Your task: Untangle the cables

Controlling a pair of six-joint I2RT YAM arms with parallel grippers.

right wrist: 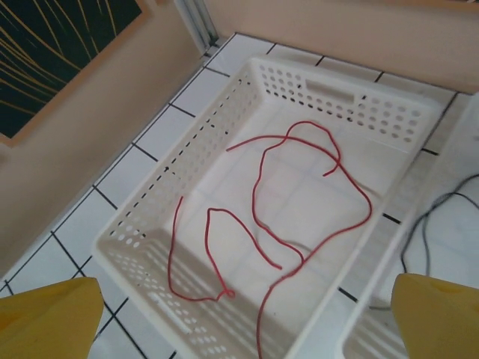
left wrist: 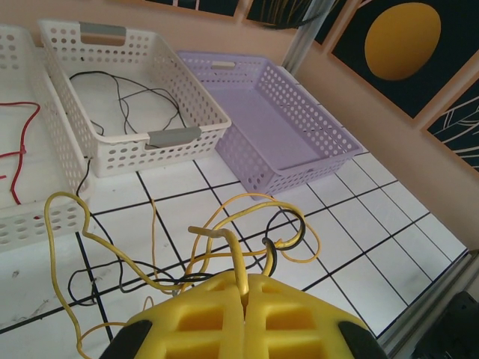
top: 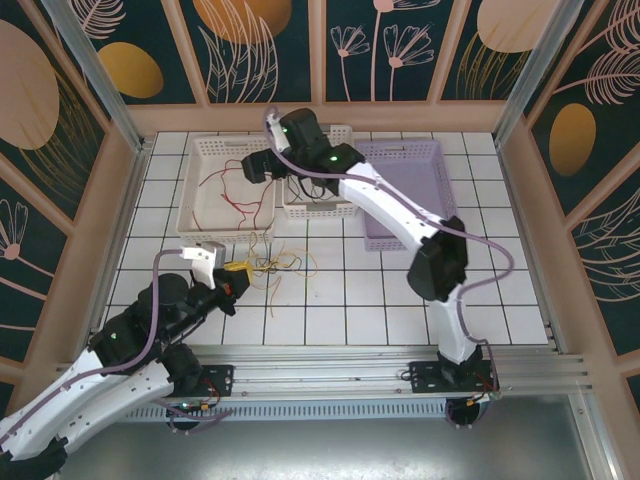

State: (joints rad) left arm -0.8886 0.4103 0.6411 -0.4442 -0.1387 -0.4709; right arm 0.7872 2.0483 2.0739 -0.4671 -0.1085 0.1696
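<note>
Red cables [right wrist: 299, 202] lie loose in a white basket [right wrist: 352, 105] under the right gripper [right wrist: 243, 321], jaws wide apart, so that colour looks sorted — while the left gripper [left wrist: 243, 299], clamped on a yellow cable [left wrist: 224, 233] over the tiled table [left wrist: 374, 247], likely next draws it free of a black strand [left wrist: 271, 258].

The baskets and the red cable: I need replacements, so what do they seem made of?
White basket: likely moulded plastic, matte, with rows of punched holes. Purple basket: same look, tinted plastic. Red cable: thin, limp loops, probably plastic-sheathed wire; its core is unseen.

No legible text or labels anywhere.
</note>
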